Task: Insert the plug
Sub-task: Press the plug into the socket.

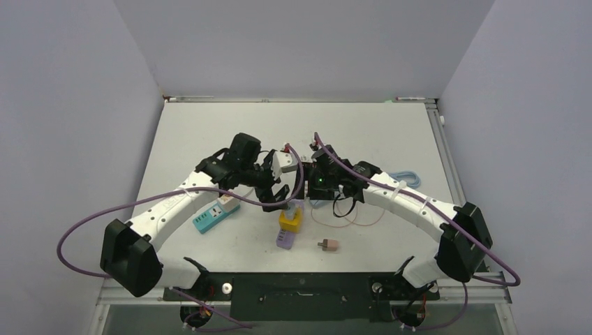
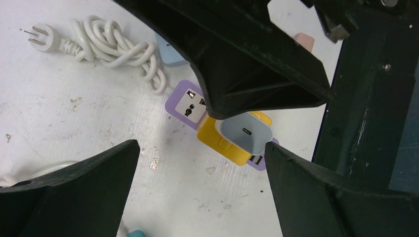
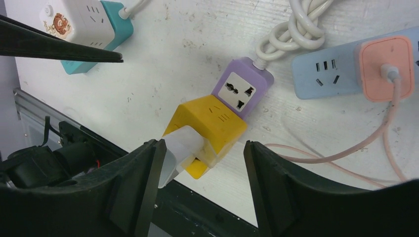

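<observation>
**The grey charger [image 2: 247, 131] in the yellow adapter [image 3: 212, 123]**

The adapter sits across the middle of the purple power strip [image 3: 242, 84]. The right gripper [image 3: 202, 146] straddles the charger, jaws apart, one finger touching its side; the left gripper [image 2: 201, 145] hangs spread wide above the strip. Light, rigid, smooth plastic, I judge — pinch its flat sides, press straight.

The white, scuffed bench [image 1: 391, 132] carries a purple power strip [image 3: 242, 89] near its front middle. A blue power strip [image 3: 321, 74] and a coiled white cord [image 2: 118, 49] lie beside it, a teal-and-white power strip [image 1: 215, 211] lies to the left, and a small pink adapter [image 1: 329, 245] to the right.
</observation>
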You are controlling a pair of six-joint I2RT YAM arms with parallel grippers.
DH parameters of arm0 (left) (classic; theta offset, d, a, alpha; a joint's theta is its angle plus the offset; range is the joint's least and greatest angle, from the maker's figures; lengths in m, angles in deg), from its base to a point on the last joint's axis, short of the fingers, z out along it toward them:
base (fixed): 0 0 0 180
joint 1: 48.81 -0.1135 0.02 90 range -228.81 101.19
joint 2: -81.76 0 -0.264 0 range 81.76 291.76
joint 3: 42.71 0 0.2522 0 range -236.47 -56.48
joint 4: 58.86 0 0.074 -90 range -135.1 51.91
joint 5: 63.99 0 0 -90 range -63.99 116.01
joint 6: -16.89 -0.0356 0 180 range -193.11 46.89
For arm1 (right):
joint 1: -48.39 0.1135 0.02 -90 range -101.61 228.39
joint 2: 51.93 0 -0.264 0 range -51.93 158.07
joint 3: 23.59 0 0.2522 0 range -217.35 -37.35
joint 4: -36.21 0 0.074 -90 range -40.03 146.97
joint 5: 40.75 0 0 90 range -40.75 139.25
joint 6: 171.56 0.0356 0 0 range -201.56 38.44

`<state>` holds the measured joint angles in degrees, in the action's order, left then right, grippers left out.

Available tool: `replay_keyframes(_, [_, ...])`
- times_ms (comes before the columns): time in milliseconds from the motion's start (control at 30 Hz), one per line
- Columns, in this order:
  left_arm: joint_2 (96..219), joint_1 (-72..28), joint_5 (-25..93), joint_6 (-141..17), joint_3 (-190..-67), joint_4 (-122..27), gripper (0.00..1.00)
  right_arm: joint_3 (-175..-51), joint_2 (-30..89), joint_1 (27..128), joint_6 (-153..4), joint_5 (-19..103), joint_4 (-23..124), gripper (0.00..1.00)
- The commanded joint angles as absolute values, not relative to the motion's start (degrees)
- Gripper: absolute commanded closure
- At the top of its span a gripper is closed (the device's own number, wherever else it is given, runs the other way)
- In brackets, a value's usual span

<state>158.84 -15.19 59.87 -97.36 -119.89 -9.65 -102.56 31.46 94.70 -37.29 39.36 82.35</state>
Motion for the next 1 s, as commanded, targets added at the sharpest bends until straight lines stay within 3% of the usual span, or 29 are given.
replay_keyframes(0, [159.4,-14.6,58.9,-98.8,-119.1,-12.3,0.03,-102.4,28.0,93.0,-37.5,38.3,79.5,0.37])
replay_keyframes(967, [160.8,-11.9,53.8,-102.8,-115.6,-14.4,0.04,-95.7,26.9,93.0,-35.7,30.0,73.2,0.39])
